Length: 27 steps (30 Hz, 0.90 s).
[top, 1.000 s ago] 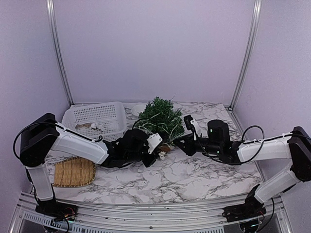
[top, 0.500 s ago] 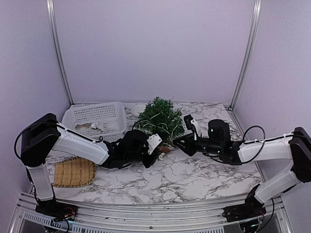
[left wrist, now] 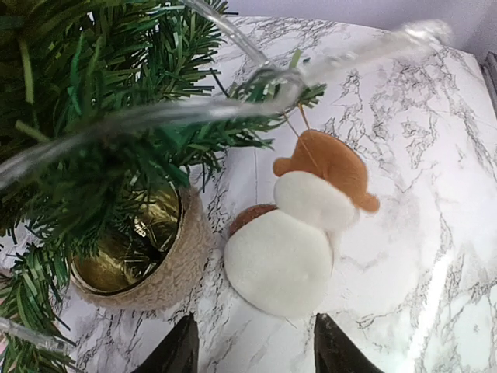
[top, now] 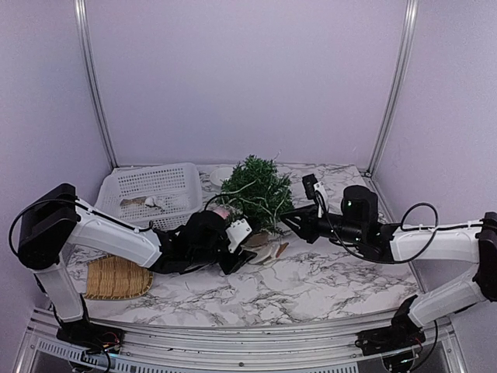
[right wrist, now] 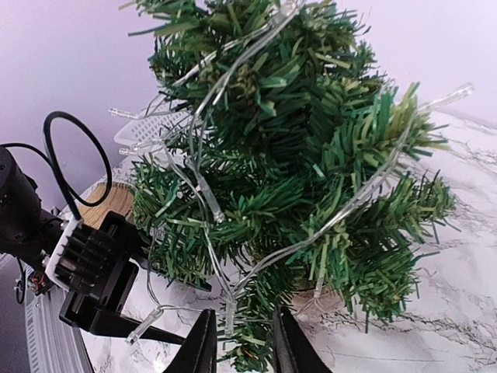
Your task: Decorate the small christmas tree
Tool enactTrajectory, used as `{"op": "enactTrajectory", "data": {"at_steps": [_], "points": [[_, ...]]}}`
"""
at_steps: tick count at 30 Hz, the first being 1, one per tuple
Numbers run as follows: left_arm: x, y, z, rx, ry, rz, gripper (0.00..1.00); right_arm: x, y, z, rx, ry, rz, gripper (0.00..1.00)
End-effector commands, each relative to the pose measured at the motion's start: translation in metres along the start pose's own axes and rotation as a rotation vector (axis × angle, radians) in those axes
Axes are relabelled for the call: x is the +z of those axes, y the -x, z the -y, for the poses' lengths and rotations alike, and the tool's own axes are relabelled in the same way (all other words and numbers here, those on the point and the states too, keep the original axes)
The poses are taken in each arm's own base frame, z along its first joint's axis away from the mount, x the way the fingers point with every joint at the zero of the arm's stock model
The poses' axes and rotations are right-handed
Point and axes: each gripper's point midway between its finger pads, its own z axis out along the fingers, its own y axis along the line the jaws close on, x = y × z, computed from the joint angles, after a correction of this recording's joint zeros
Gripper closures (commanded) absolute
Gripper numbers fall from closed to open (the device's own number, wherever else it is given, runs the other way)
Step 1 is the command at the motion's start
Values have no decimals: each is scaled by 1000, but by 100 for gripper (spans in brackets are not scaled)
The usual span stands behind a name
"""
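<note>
The small christmas tree (top: pixel 256 189) stands at mid-table in its tan woven pot (left wrist: pixel 167 268), with a clear light string (right wrist: pixel 208 203) draped over its branches. A snowman ornament (left wrist: pixel 283 260), white with a brown hat, rests by the pot, its thread running up to a branch. My left gripper (left wrist: pixel 256 353) is open just short of the snowman, with nothing between its fingers. My right gripper (right wrist: pixel 242 346) is at the tree's lower branches from the right. Its jaws stand narrowly apart around a bulb of the string and some needles, without pinching them.
A white slotted basket (top: pixel 151 189) holding a few ornaments sits at the back left. A woven bamboo tray (top: pixel 116 277) lies near the left arm's base. A small white dish (top: pixel 220 175) is behind the tree. The left gripper's black body (right wrist: pixel 89 284) is close to the tree's left side.
My left gripper has opened and drawn back, leaving the snowman at the foot of the tree. My right gripper has lifted slightly and its jaws have parted a little.
</note>
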Motion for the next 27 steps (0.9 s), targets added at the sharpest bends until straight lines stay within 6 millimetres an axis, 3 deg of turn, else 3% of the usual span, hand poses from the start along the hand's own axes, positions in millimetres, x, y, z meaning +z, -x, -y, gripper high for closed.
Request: {"op": "enactTrajectory", "data": {"at_steps": [1,9,15,20,27], "points": [[-21,18,5,-12,-34,68,46,-12,19,11,25,-20,57,76],[-47,31,12,-63,-97,146,44,-40,32,46,98,-73,138,76],[-64,30,-15,-245,-50,215,48,-50,26,80,174,-150,148,76],[-72,18,-53,-425,50,258,53,-39,6,103,248,-172,115,76],[-61,-11,-77,-574,136,230,65,-9,-23,120,326,-140,65,76]]}}
